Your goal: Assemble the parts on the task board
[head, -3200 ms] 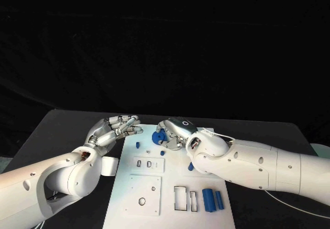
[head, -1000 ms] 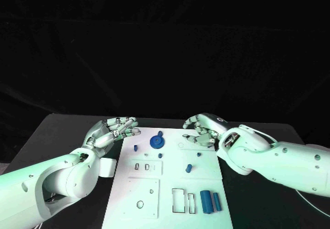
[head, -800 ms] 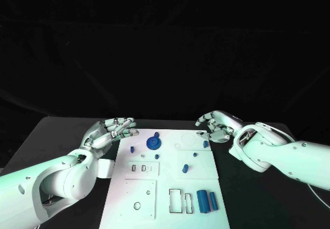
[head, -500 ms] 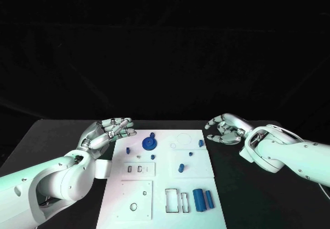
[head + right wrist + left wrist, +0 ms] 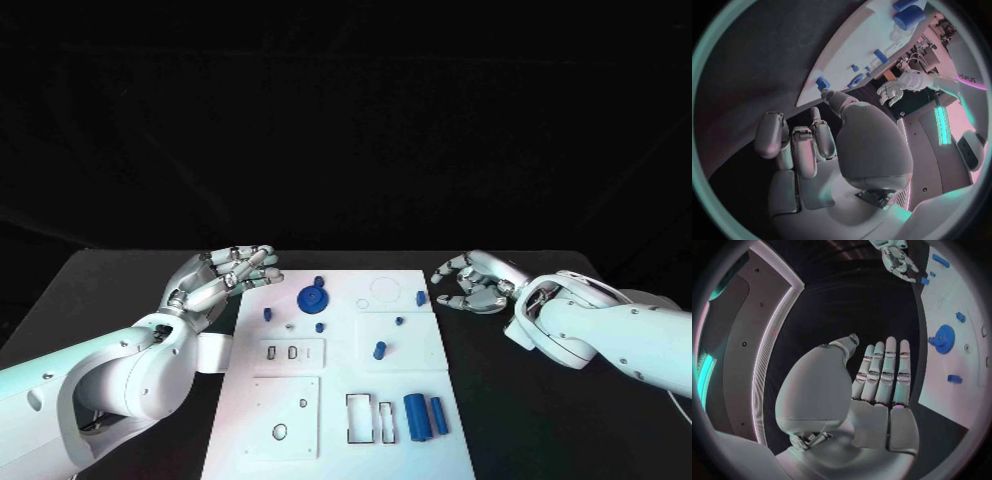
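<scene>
**Hands off the board, one at each far corner**

Parts lie scattered on the task board [image 5: 346, 440], and you hold none of them. From the head view you see your left hand [image 5: 219, 279] hovering just off the board's far left corner, and your right hand [image 5: 473, 282] over the black table [image 5: 555, 420] just beside the far right corner.

The left wrist view tells you what the head view leaves vague: the left fingers [image 5: 887, 367] are stretched out straight, side by side, with nothing in the palm. The right wrist view shows the right fingers [image 5: 795, 145] bent partway in but apart, also holding nothing.

On the board, the blue round gear [image 5: 312, 298] sits near the far edge. A small blue piece [image 5: 421, 298] stands at the right edge, closest to your right hand; the right wrist view shows it just past the thumb, not touching. Two blue cylinders [image 5: 423, 417] lie side by side near the front, beside rectangular slots [image 5: 369, 419].
</scene>
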